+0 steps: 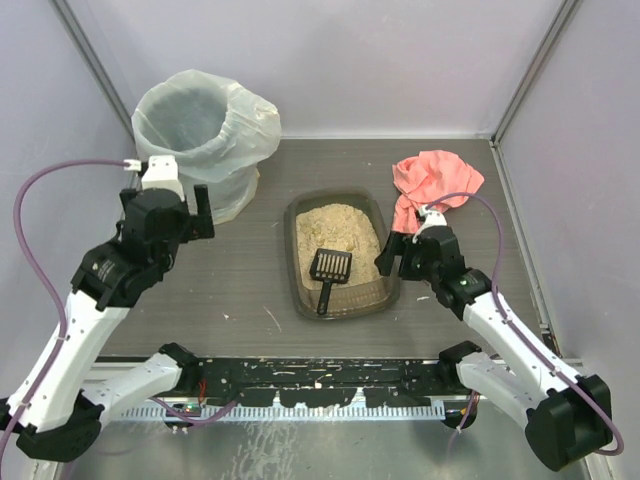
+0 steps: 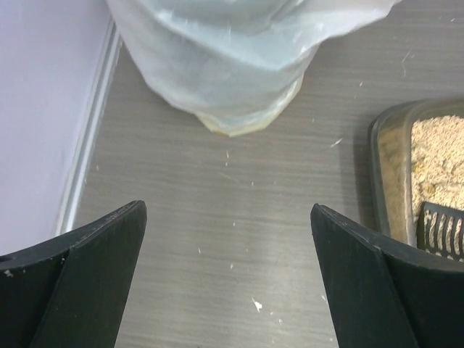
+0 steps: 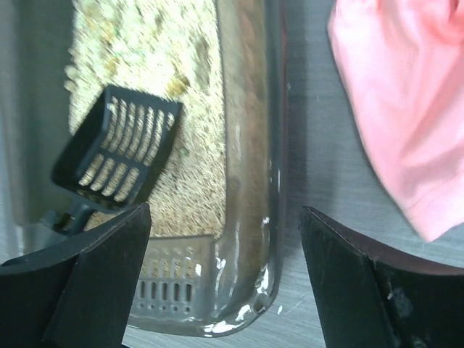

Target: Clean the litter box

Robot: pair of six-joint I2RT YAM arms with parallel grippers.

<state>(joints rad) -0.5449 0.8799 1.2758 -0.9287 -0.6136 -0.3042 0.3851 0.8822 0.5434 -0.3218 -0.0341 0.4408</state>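
The litter box [image 1: 297, 272], a shallow dark tray of tan litter, sits mid-table. A small black slotted scoop [image 1: 329, 272] lies in its near half, handle toward me. My right gripper [image 1: 393, 252] is open and empty, hovering over the box's right rim; in the right wrist view the rim [image 3: 254, 145] and the scoop [image 3: 119, 148] lie between and left of my fingers. My left gripper [image 1: 204, 212] is open and empty beside the bag-lined bin [image 1: 205, 135]; the left wrist view shows the bin [image 2: 232, 65] ahead and the box's corner [image 2: 395, 174] at right.
A pink cloth [image 1: 430, 182] lies crumpled just right of the box's far corner, also in the right wrist view [image 3: 406, 94]. Pale lilac walls close the table's back and sides. Litter specks dot the table [image 2: 217, 217].
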